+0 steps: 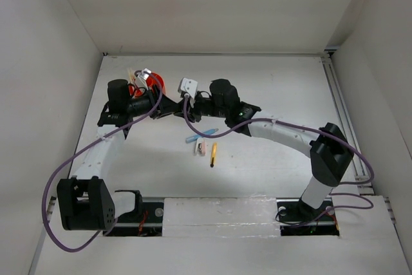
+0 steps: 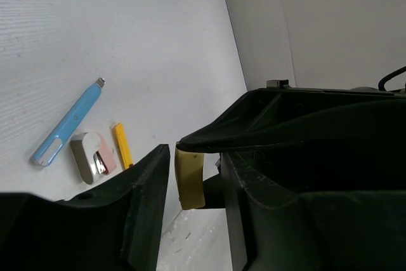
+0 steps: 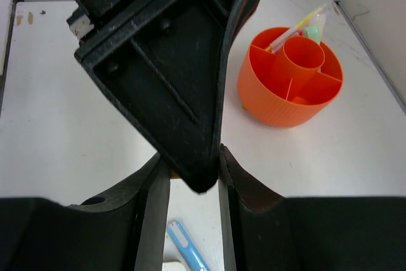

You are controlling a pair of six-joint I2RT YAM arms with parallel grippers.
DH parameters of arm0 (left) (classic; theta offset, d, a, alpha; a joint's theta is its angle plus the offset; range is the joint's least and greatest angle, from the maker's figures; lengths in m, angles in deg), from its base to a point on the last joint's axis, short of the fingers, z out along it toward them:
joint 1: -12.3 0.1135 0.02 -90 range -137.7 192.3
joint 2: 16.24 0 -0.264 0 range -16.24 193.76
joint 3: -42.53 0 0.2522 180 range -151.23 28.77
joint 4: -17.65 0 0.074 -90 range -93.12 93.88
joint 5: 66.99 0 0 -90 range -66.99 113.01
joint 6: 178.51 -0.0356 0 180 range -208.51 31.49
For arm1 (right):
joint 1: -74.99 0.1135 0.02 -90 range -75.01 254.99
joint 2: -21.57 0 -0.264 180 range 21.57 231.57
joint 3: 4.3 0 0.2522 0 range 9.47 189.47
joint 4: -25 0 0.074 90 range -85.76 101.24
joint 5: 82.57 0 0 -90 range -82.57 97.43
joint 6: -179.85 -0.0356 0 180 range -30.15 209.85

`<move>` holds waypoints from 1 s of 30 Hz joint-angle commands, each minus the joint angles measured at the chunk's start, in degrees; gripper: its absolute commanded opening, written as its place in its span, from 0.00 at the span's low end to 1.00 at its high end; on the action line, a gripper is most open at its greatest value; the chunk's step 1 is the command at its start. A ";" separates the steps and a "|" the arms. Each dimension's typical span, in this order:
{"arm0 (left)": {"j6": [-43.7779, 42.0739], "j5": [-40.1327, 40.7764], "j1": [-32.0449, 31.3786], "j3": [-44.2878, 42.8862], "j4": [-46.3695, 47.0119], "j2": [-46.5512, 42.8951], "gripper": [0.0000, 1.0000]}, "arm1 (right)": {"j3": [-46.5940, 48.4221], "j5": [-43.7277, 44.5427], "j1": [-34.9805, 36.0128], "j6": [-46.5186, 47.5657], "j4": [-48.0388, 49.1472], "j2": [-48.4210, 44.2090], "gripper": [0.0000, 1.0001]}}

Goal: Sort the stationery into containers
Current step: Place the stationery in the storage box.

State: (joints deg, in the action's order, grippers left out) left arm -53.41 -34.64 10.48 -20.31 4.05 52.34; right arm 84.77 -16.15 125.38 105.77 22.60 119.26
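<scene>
Left arm (image 1: 96,156), lower left, and right arm (image 1: 286,134), right side: white links, black joint housings. Purple cables (image 1: 48,204) are looped along both. A white camera block (image 1: 188,85) is mounted upper centre. Right claw (image 3: 189,160) is matte black. Screws are seen on a ribbed housing (image 3: 158,74) above it.

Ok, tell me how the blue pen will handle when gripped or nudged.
The blue pen looks slim and straight, so it is probably light and stiff. Its surface seems smooth, so it may slip from a grip or skid when nudged. It lies flat, so tipping seems unlikely.
</scene>
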 commanded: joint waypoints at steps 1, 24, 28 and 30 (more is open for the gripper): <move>-0.11 -3.52 -0.37 0.65 1.33 -0.37 0.34 | 3.79 -1.21 1.38 0.69 6.31 0.13 0.00; -6.18 27.05 -0.37 -17.25 -14.13 4.89 0.00 | -4.62 4.32 -0.64 1.83 5.78 -5.56 0.77; -8.19 32.76 -0.37 -24.63 -17.73 12.52 0.00 | -9.99 4.32 -3.10 1.83 5.78 -10.75 0.78; -11.51 34.88 -0.37 -28.33 -19.14 15.78 0.00 | -11.75 3.71 -3.11 1.83 5.78 -12.69 0.78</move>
State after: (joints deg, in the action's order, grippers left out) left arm -60.21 -6.01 10.13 -43.61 -11.69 64.38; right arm 74.59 -12.43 123.10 107.06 25.00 110.97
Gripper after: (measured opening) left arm 0.091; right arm 0.780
